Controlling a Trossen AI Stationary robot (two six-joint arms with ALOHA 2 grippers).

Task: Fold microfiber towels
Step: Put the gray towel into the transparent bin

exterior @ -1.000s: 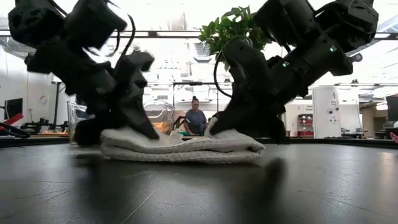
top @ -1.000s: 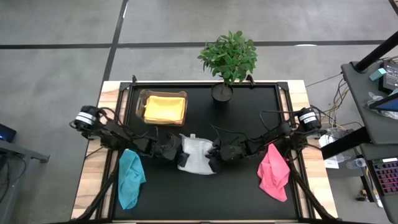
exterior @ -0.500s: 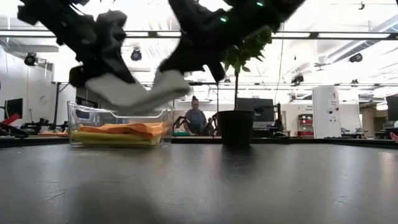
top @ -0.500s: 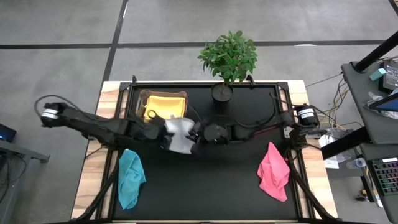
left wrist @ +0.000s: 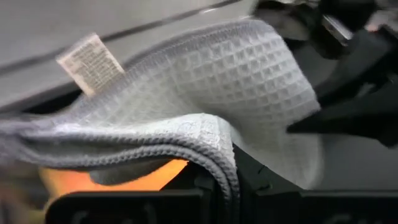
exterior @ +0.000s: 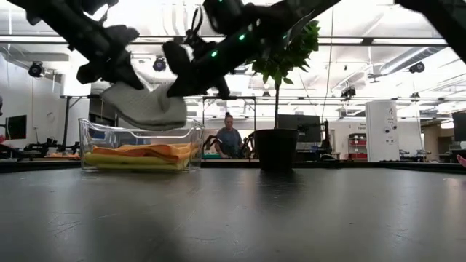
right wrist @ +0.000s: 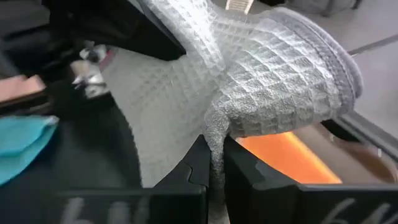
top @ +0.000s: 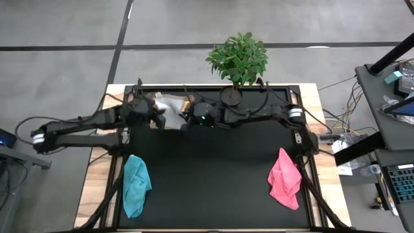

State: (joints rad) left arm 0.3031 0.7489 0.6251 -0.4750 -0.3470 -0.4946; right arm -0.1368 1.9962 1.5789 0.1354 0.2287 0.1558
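Both arms reach to the far left part of the black tabletop, where they hold a folded white-grey waffle-weave microfiber towel in the air between them, right above the clear plastic box. The left hand is clamped tight on one edge of the white-grey towel; its wrist view shows the layered edge pinched between the dark fingers, with a small sewn label sticking up from the cloth. The right hand is pinched shut on the opposite edge, the fabric bunching just above its fingers. From table height the towel hangs over the box without touching its rim, as far as I can see.

Inside the box lie a folded orange towel and, beneath it, a folded yellow towel. An orange glow shows under the held cloth in both wrist views.

A crumpled teal microfiber towel lies at the near left edge of the tabletop, and a crumpled pink microfiber towel at the near right edge, well apart from each other. A leafy green potted plant in a dark pot stands at the far edge, just beside the right arm. A person sits in the room beyond
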